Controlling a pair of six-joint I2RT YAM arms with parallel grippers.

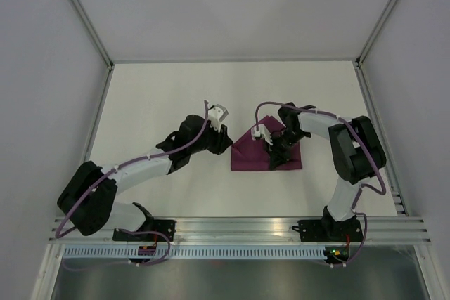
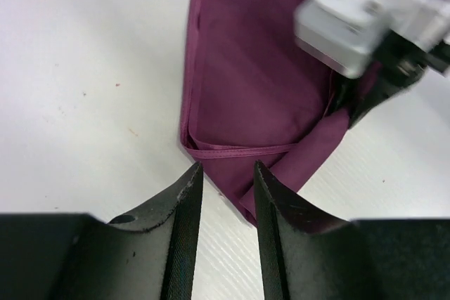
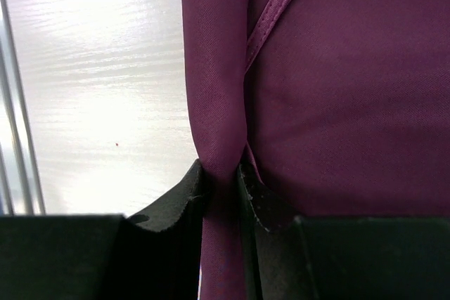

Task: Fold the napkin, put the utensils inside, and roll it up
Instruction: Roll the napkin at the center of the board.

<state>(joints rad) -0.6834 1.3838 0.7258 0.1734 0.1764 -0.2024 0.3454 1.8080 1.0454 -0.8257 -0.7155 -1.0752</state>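
Plum-purple satin, thin and slippery, is what my right gripper [image 3: 221, 180] is clamped on: a raised pleat of the napkin [image 3: 351, 103] squeezed flat between its two dark pads. The napkin lies folded over itself on the white table [image 1: 176, 89], right of centre, under my right arm. My left gripper [image 2: 226, 173] hovers at the cloth's near corner with its fingers apart and nothing between them; the corner tip lies just beyond the gap. I see no utensils in any view, so I judge that folding is the step in hand. The risks, as I judge them: this weave has a sheen and little friction, so if I drag the pinched pleat it may slide out of the pads, or the whole napkin may skate across the smooth table instead of creasing. The pleat is doubled cloth, and lifting it could pull a lower fold open and spoil the shape. My left fingers, closing here, could catch only the stitched hem [image 2: 239, 151] — a narrow raised band — and miss the layers under it. My two wrists are near each other over the cloth, and a careless sweep could knock them together. The cloth looks limp, draping into soft rounded folds with no sharp crease.
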